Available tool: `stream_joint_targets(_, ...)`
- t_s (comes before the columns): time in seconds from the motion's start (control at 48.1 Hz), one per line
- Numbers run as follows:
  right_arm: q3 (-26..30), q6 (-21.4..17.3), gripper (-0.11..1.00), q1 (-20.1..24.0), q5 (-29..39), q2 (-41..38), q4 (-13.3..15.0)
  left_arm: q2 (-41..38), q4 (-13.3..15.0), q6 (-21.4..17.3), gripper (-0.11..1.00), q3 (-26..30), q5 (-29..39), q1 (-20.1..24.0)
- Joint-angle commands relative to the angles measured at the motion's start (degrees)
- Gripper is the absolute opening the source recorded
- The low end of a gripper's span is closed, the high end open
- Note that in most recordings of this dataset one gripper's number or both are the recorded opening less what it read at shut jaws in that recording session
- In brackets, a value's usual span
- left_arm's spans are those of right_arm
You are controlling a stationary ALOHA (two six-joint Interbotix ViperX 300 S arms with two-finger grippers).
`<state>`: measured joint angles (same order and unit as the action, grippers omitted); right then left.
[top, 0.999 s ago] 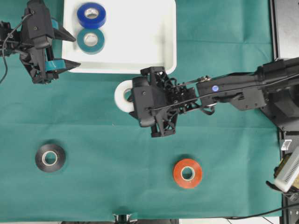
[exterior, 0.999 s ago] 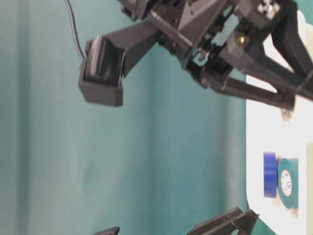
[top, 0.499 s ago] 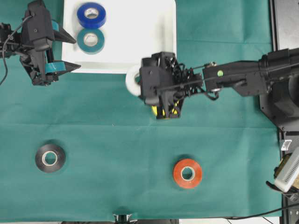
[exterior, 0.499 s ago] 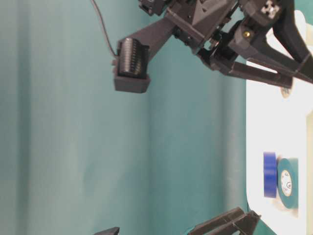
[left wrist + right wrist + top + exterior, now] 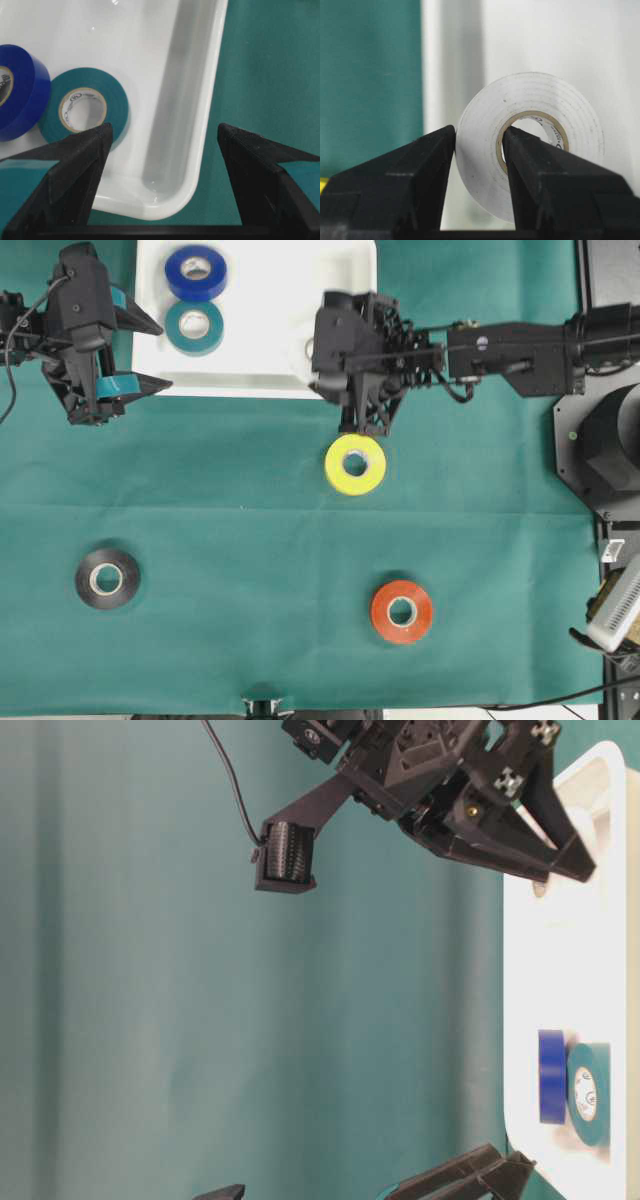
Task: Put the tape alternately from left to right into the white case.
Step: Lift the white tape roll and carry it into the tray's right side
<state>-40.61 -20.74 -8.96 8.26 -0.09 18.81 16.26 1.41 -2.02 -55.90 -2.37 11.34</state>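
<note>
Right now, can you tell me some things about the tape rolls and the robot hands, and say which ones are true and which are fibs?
1. The right gripper pinches the white roll. True.
2. The yellow roll lies in the white case. False: it lies on the green cloth.
3. The blue roll and teal roll are in the case. True.
4. The left gripper holds the black roll. False: it is open and empty.

**Lab robot bench**

You're looking at a lab-style test bench: flat green cloth [image 5: 230, 520] covering the table, two black robot arms [image 5: 520, 345] mounted at its sides, black cabling [image 5: 228, 775], dark equipment frame [image 5: 610, 300] at right.
</note>
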Motion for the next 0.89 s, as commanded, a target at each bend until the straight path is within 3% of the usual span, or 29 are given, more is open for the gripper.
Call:
stream_joint_targets(0.0, 0.18, 0.0, 0.04, -1.49, -1.76, 1.67, 0.53, 0.88, 0.09, 0.0, 0.85, 0.53, -0.44, -0.18)
stream_joint_targets(0.229, -1.23, 0.0, 0.04, -4.31, -5.36, 1.67, 0.62, 0.88, 0.09, 0.0, 0.85, 0.53, -0.44, -0.09)
stream_joint_targets(0.874, -1.93, -0.09, 0.04, -4.39, -6.33, 1.67, 0.62, 0.88, 0.09, 0.0, 0.85, 0.7, -0.44, -0.26)
